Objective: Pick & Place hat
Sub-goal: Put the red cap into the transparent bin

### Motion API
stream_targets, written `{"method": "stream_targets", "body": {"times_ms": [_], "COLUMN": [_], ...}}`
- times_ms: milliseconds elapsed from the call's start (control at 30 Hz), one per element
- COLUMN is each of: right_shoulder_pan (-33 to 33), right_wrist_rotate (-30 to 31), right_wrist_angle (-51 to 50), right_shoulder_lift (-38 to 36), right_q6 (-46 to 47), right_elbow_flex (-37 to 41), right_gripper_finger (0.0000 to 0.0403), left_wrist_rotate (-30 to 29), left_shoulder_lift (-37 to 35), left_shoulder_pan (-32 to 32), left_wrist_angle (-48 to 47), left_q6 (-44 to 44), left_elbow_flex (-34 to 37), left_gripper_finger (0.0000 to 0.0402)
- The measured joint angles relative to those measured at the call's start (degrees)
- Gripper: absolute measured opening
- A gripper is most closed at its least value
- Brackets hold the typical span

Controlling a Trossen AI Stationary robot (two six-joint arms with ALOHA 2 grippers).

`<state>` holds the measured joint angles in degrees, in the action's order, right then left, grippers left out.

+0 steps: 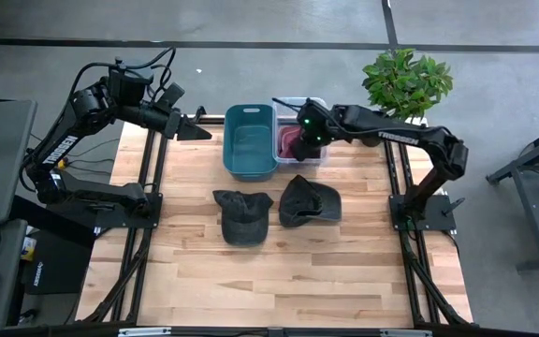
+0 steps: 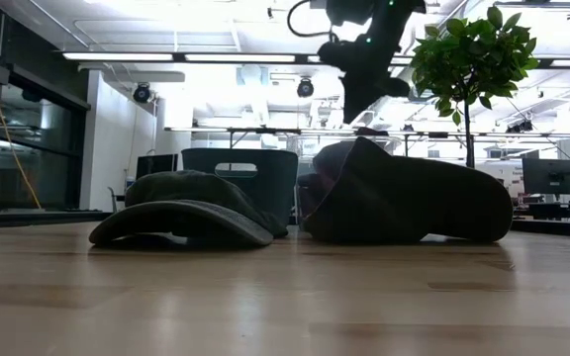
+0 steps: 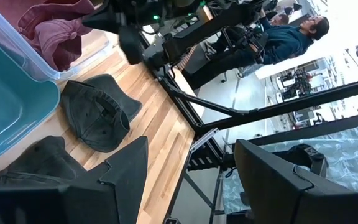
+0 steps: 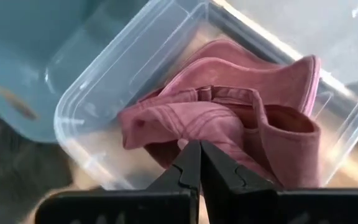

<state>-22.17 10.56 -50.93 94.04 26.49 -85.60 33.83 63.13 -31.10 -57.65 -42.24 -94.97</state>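
1. The right tool hangs over the clear bin, fingers clenched together with nothing between them.
2. A pink hat lies inside the clear bin.
3. Two dark hats lie on the table near the clear bin.
4. The teal bin touches the clear bin.
5. The left tool, released, waits to the left of the teal bin.

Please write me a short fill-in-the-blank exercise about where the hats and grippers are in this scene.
1. The pink hat lies inside the ____ bin.
2. The number of dark hats lying on the table is ____.
3. The right gripper, hanging above the pink hat, has its fingers ____.
4. The teal bin holds ____ hats.

Missing words: clear; two; shut; no
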Motion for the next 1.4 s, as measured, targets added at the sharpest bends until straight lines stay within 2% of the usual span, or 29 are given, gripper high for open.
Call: {"method": "stream_targets", "body": {"times_ms": [433,633,733,933,1233,1400], "right_shoulder_pan": [-0.09,-0.10,-0.10,0.08,-0.87,-2.37], "right_wrist_rotate": [1.04,-1.18,-3.09,-3.15,1.66,-0.93], "right_wrist_angle": [0.10,-3.59,-6.81,-6.68,-6.15,-6.30], "right_shoulder_lift": [5.20,5.39,5.35,5.31,5.18,6.58], "right_q6": [9.99,12.78,13.02,12.25,9.41,9.07], "right_elbow_flex": [0.00,-0.02,0.00,-1.99,-8.15,-6.79], "right_gripper_finger": [0.0000,0.0000,0.0000,0.0000,0.0000,0.0000], "left_wrist_rotate": [0.01,0.01,0.01,0.01,0.01,0.01], "left_shoulder_lift": [0.00,0.01,0.01,0.01,0.01,0.01], "left_shoulder_pan": [-0.01,0.00,0.01,0.01,0.01,0.00], "left_wrist_angle": [0.00,-0.69,-0.92,-0.94,-1.01,-1.01], "left_q6": [0.42,0.42,0.42,0.42,0.00,0.01], "left_elbow_flex": [0.00,-0.01,0.01,-0.01,-0.01,0.01], "left_gripper_finger": [0.0225,0.0225,0.0225,0.0225,0.0225,0.0225]}}
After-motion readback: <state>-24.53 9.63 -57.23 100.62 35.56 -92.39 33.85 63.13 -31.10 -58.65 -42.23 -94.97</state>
